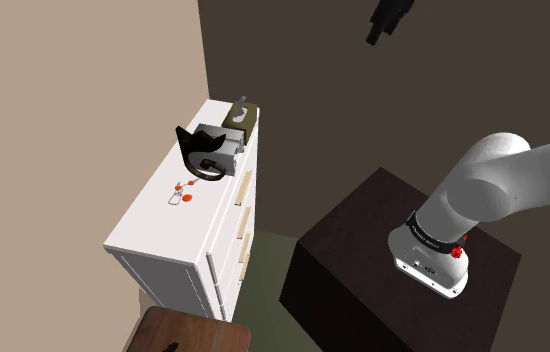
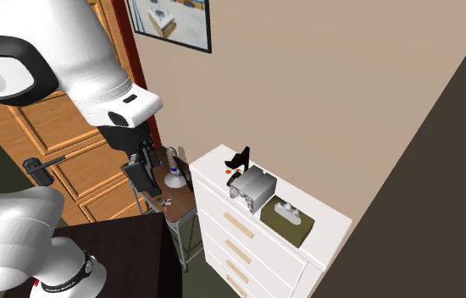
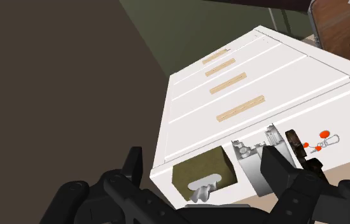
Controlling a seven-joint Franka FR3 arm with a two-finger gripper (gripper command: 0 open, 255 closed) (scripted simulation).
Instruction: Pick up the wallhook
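Black jaws stand wide apart (clasping nothing), high up and out in front of the wallhook [image 3: 204, 175] on the dresser [image 3: 275, 67]

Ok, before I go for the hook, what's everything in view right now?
dresser: one, white with tan drawer handles, against the beige wall
hook: one, black, on the dresser top beside the grey box
grey box: one, grey, between the hook and the olive box
olive box: one, olive with a grey piece on top, at the dresser's end
trinket: one, red and white, on the dresser top
side table: one, brown, beside the dresser
door: one, brown
stand: one, dark
arm: one, white
end effector: one, black, open, high up in front of the dresser
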